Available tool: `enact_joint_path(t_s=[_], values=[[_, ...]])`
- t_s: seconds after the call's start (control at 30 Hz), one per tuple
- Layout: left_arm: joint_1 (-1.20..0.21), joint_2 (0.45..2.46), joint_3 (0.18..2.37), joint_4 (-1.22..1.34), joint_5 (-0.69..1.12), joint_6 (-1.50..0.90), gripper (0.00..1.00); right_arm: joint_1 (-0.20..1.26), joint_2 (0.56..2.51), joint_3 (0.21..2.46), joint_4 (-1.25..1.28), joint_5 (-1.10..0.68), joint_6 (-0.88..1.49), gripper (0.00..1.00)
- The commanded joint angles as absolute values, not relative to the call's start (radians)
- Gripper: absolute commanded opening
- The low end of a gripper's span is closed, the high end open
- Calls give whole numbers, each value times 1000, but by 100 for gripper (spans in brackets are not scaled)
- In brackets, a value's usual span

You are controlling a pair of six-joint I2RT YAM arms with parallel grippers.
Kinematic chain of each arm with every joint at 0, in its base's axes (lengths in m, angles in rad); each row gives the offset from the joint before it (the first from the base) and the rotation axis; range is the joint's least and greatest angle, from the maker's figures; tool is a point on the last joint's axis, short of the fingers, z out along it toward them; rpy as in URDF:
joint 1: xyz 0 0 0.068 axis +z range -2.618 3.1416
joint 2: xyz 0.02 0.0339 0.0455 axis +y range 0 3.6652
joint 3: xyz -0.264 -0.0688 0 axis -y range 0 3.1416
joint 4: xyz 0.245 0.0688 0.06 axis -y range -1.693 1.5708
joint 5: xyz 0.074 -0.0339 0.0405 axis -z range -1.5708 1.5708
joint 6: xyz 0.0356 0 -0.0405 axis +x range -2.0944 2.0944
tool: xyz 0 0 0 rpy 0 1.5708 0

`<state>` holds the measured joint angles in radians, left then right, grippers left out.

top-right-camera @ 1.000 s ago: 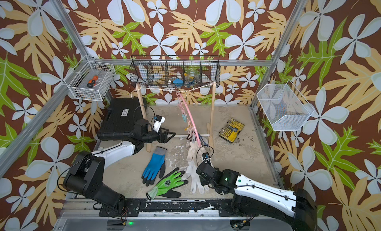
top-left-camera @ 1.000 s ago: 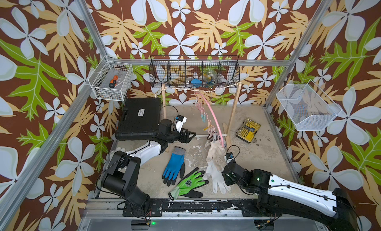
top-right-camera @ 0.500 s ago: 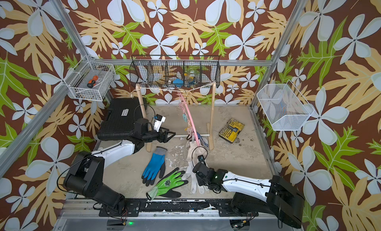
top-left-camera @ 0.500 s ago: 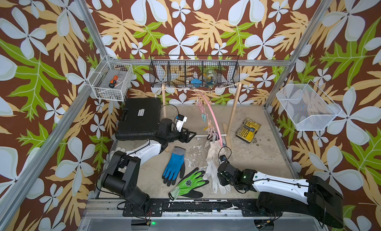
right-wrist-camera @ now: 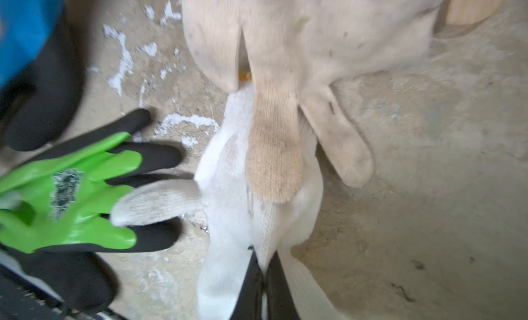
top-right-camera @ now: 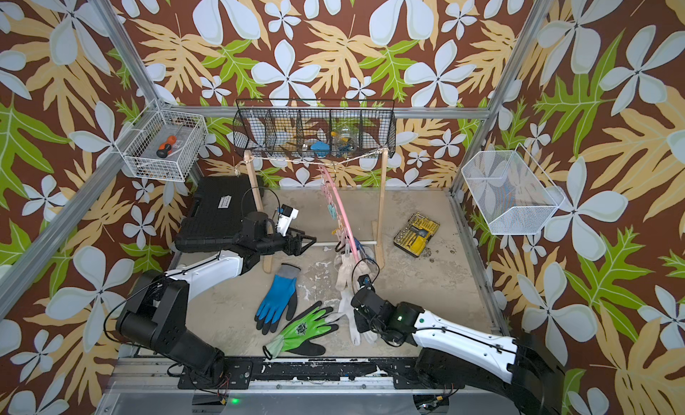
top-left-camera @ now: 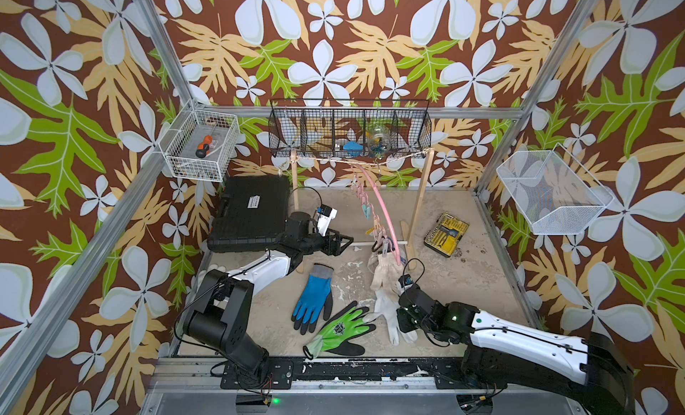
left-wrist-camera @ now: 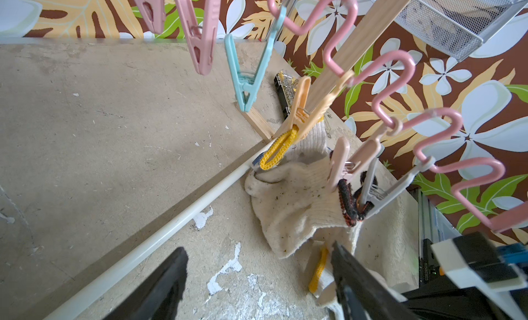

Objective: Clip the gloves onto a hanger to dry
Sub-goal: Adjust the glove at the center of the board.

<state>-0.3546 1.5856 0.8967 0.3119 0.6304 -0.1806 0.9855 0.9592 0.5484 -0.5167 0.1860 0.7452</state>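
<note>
The white glove [right-wrist-camera: 228,190] was knitted cloth, the beige glove [right-wrist-camera: 274,150] coarser and soiled. The green glove [right-wrist-camera: 94,227] had a glossy coating, perhaps rubber. The hanger [left-wrist-camera: 400,54] was smooth pink plastic, the rack post [left-wrist-camera: 371,32] bare wood, the tabletop [left-wrist-camera: 114,118] matt, scuffed.

Both arms are the same build tbh: chunky black joints, glossy white shells on the long links. The right arm [top-left-camera: 526,344] has a tiny green light [top-left-camera: 453,316] behind its flat black right fingers [right-wrist-camera: 251,281]. The left arm [top-left-camera: 267,270] carries a white camera block [top-left-camera: 327,218] just behind the left fingers [left-wrist-camera: 160,290], with a thin black cable [top-left-camera: 307,189] looping off it.
</note>
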Motion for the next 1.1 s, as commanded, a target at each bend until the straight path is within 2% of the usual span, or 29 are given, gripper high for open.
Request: enact_joint_path(t_s=[0.0, 0.13, 0.3, 0.4, 0.53, 0.63, 0.87, 1.03, 1.07], values=[[-353, 1593, 904, 324, 642, -176, 81, 989, 876, 607, -762, 279, 861, 0], [-354, 1605, 906, 337, 647, -182, 81, 1000, 792, 667, -882, 340, 961, 0], [-354, 1624, 908, 351, 655, -191, 81, 1026, 765, 711, -741, 335, 930, 0], [-354, 1622, 907, 347, 652, -185, 81, 1064, 791, 820, -786, 442, 927, 0], [-353, 1628, 913, 347, 654, -186, 81, 1115, 779, 998, -979, 660, 995, 0], [-353, 1629, 913, 345, 652, -183, 81, 1115, 762, 1033, -1033, 719, 1002, 0], [-353, 1631, 917, 339, 657, -185, 81, 1100, 769, 805, -801, 632, 992, 0], [-353, 1620, 919, 330, 660, -184, 81, 1044, 703, 530, -587, 458, 1052, 0], [-353, 1619, 919, 328, 660, -184, 81, 1044, 703, 496, -577, 433, 1070, 3]])
